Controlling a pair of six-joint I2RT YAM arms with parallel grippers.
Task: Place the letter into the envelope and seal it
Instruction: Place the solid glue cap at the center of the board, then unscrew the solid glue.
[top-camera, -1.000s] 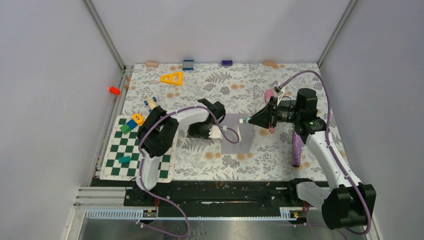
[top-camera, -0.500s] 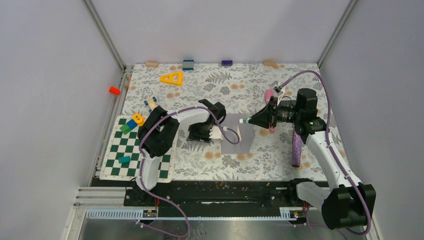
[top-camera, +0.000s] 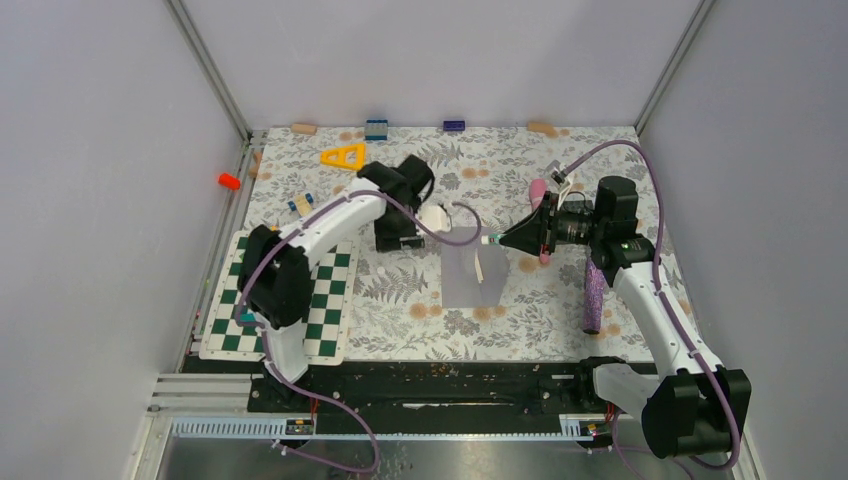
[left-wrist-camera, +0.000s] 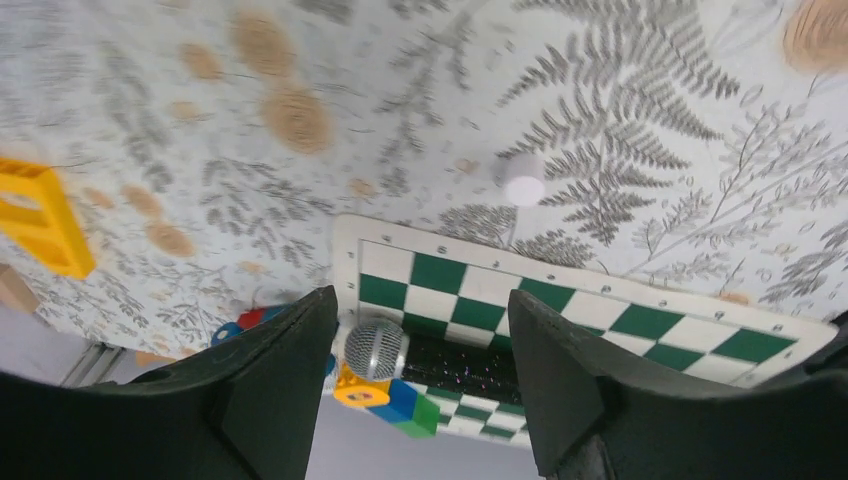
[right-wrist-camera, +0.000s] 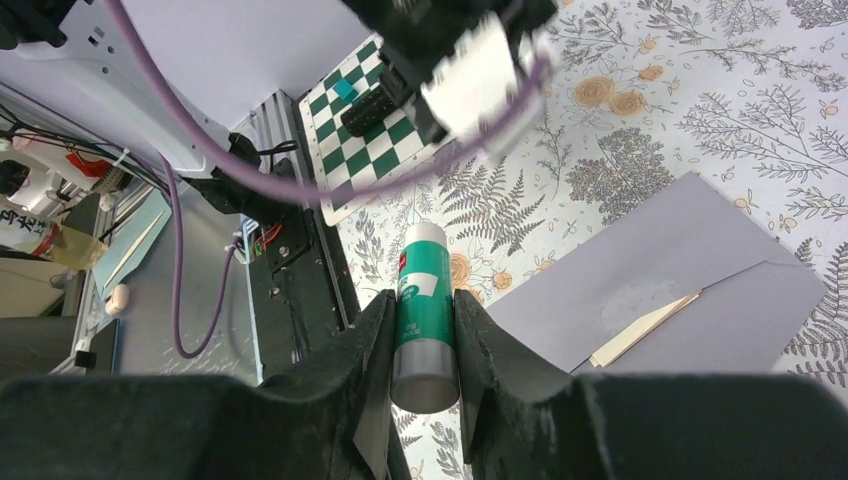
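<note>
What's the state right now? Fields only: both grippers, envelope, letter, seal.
left gripper: open, nothing between its fingers, off the envelope
right gripper: shut on the glue stick, tip pointing toward the left arm
envelope: lying flat on the floral tablecloth, between the two arms
letter: mostly inside the envelope, with a thin tan edge showing at the flap line
seal: cannot tell from these views
</note>
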